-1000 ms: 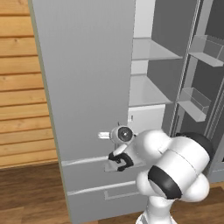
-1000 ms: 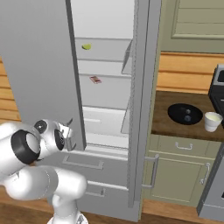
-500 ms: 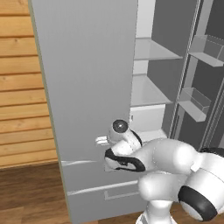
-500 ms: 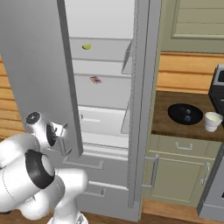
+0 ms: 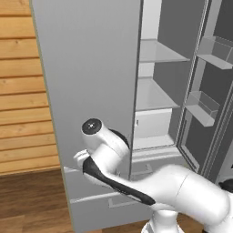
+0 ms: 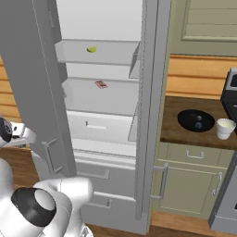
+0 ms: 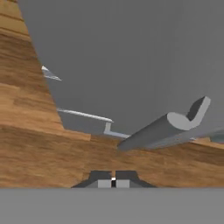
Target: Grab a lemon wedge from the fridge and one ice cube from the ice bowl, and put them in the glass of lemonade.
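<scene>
**Left base view.** Fridge (image 5: 91,91) left door stands swung out and hides most of the interior; shelves and right-door bins show past its edge. The arm has swung left vs. a sec ago, wrist at about the same height and just beside the door's outer face. Gripper itself is hidden behind the wrist here.

**Right base view.** Fridge compartment is open. Lemon wedge (image 6: 91,49) lies on the upper shelf, toward the back. A flat reddish bar (image 6: 101,84) sits on the shelf below; not the target. On the counter (image 6: 172,125) right of the fridge: ice bowl (image 6: 196,120) w/ ice cube (image 6: 198,125) inside, and glass of lemonade (image 6: 225,128) just beside the bowl, apart from it. Nothing on the shelves or counter has moved; the arm has pulled back to the frame's left edge.

**Hand view.** Gripper (image 7: 113,183) tips are pressed together w/ nothing between them; a sec ago they stood partly apart. Door handle (image 7: 164,128) sits ahead of the tips, not gripped; floor below.

**Meaning.** Door-opening step appears done. Wedge untouched, well apart from the gripper. Next: re-open jaws, reach to the upper shelf.
</scene>
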Robot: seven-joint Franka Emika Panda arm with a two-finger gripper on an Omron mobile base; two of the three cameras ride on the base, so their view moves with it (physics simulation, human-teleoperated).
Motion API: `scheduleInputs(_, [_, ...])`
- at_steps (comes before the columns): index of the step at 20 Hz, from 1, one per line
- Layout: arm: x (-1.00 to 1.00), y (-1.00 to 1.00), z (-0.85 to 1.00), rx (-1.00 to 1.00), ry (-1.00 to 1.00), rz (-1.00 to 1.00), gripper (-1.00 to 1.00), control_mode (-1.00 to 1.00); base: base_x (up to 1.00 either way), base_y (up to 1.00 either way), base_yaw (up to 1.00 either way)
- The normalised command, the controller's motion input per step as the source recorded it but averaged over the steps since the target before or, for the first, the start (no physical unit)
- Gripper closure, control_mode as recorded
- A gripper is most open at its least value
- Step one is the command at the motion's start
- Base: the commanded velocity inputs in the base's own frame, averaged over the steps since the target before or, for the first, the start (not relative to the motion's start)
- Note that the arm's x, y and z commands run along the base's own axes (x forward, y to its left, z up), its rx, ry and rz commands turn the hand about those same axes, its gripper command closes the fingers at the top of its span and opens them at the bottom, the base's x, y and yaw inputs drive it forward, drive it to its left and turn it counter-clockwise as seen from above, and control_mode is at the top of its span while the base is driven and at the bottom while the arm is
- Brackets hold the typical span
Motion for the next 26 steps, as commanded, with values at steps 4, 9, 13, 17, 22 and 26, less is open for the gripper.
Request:
scheduleInputs(4, [-0.99,-0.07,0.82,-0.01,-0.11,0.10,1.00,-1.00,0.00,0.00,0.00])
scheduleInputs(9, [-0.45,-0.91,1.00,0.15,-0.05,0.01,1.00,-1.00,0.00,0.00,0.00])
scheduleInputs(13, [0.15,-1.00,0.77,0.45,0.05,0.00,1.00,-1.00,0.00,0.00,0.00])
scheduleInputs(17, [0.47,-1.00,0.12,0.63,0.10,0.00,1.00,-1.00,0.00,0.00,0.00])
scheduleInputs(22, [0.91,-0.96,0.00,0.47,0.26,-0.07,1.00,-1.00,0.00,0.00,0.00])
scheduleInputs(26, [0.59,-0.45,-0.10,0.33,0.09,-0.23,-1.00,-1.00,0.00,0.00,0.00])
